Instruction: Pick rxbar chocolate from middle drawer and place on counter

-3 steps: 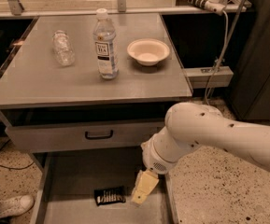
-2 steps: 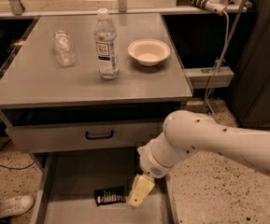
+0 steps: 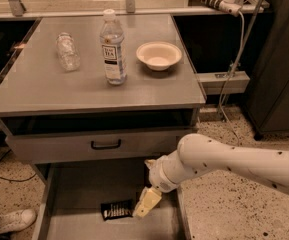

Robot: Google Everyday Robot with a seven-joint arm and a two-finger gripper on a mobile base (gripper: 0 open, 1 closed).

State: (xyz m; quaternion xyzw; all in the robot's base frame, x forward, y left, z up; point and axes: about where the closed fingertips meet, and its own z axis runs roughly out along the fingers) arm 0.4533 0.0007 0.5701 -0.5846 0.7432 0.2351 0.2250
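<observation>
The rxbar chocolate (image 3: 117, 210) is a small black wrapper lying flat on the floor of the open middle drawer (image 3: 74, 194), a grey metal tray pulled out below the counter (image 3: 49, 89). My gripper (image 3: 145, 204) hangs from the white arm (image 3: 234, 161), which reaches in from the right. It is low inside the drawer, its beige finger (image 3: 147, 202) right beside the bar's right end.
On the counter stand an upright water bottle (image 3: 113, 46), a second clear bottle lying on its side (image 3: 67, 51) and a white bowl (image 3: 158, 55). A shut drawer front with a black handle (image 3: 105, 145) sits above the open drawer. A shoe (image 3: 11, 220) is at the lower left.
The arm has swung left and down, bringing the gripper closer to the bar's right end. The bar has not moved.
</observation>
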